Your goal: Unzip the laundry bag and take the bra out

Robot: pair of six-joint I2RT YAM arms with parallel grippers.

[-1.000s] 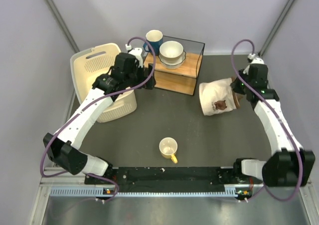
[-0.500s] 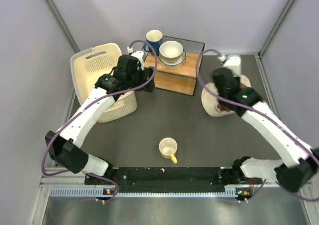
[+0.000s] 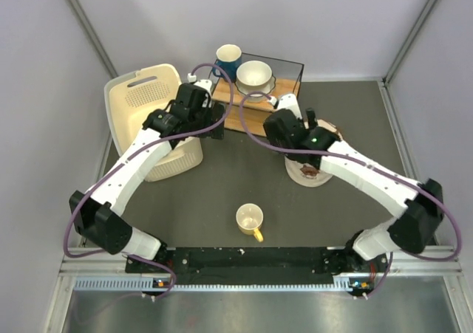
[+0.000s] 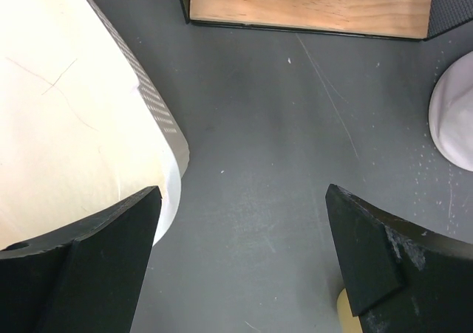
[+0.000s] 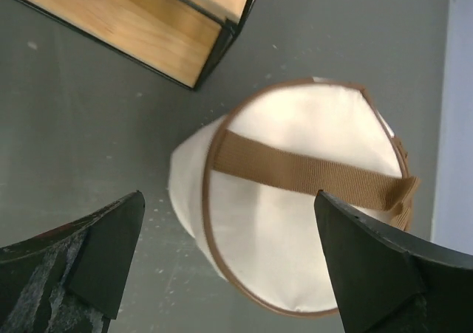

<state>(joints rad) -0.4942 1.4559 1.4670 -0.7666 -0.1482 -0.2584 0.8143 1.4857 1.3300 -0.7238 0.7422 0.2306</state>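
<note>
The laundry bag [image 5: 295, 229] is a cream cylinder with brown trim and a brown strap [image 5: 310, 172] across its round end. It fills the middle of the right wrist view, below my right gripper [image 5: 229, 194], which is wide open and holds nothing. From above, the bag [image 3: 304, 176] is mostly covered by the right arm, with a dark brown patch on the part that shows. The bra is hidden. My left gripper [image 4: 244, 189] hangs open over bare table between the basket and the wooden box, also empty. From above, this left gripper [image 3: 219, 120] is left of the bag.
A cream perforated plastic basket [image 3: 144, 100] stands at the left. A black-framed wooden box [image 3: 259, 115] at the back holds a white bowl [image 3: 253, 76], with a blue mug [image 3: 228, 56] behind it. A yellow mug [image 3: 250, 220] stands near the front middle.
My right arm swung left from the bag's far right side to above it, and its gripper went from shut to open. The bag shifted left. The left arm barely moved.
</note>
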